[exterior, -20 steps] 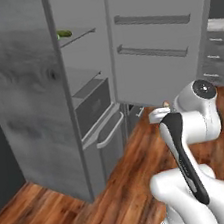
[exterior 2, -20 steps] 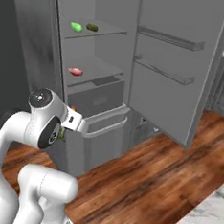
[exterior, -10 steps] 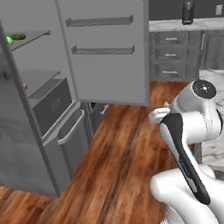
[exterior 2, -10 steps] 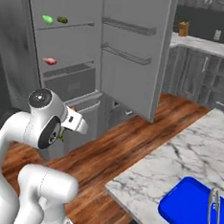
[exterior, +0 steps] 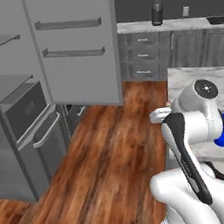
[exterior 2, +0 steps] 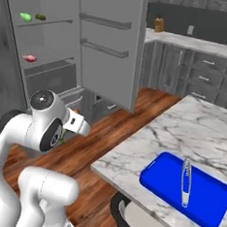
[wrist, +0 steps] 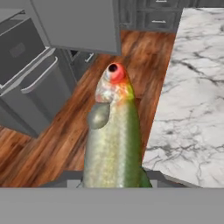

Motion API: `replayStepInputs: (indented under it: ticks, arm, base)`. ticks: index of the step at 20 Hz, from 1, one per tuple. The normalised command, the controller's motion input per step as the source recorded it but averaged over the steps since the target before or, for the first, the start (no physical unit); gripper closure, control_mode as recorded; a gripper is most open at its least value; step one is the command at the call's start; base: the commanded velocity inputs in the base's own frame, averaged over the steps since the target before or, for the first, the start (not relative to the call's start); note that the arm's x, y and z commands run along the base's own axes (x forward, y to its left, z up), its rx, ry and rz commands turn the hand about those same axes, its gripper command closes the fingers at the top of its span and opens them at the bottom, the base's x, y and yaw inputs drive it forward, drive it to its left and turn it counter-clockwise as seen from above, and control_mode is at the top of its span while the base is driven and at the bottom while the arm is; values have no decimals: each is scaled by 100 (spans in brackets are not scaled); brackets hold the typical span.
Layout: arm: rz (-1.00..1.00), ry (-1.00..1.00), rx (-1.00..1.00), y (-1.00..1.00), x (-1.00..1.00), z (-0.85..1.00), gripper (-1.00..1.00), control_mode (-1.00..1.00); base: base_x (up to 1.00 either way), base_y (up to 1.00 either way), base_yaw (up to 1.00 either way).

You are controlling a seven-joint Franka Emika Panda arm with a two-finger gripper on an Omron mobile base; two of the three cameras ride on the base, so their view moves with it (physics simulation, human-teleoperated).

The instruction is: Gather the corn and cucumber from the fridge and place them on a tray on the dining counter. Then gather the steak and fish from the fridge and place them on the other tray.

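Fingers (wrist: 148, 177) closed on the fish (wrist: 114, 131), clamped around its middle — greenish silver body running straight out ahead of the tips, orange-red head and dark eye farthest from them. Below the fish, wooden floor; to one side of the fingers the white veined edge of the dining counter (wrist: 192, 100), to the other the open fridge (wrist: 35, 78) with its grey drawer and pale bar handle. Seen from the right base view, gripper (exterior 2: 75, 124) held low between fridge and counter, well short of the blue tray (exterior 2: 170, 181), which carries a slim silver-grey object (exterior 2: 186, 182) lying crosswise. Far back from the fingers, on an upper fridge shelf, corn (exterior 2: 25, 16) and cucumber (exterior 2: 40, 17) side by side — steak (exterior 2: 29, 58) on the shelf beneath.
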Motion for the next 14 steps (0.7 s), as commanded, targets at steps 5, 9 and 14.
replayStepInputs:
  ticks: [5, 9, 14]
  arm:
    - [0, 0, 0, 0, 0, 0, 100, 100]
    - [0, 0, 0, 0, 0, 0, 100, 100]
    - [0, 0, 0, 0, 0, 0, 100, 100]
  base:
    - [-82, -21, -32]
    - [-67, 55, -24]
    - [-64, 30, -21]
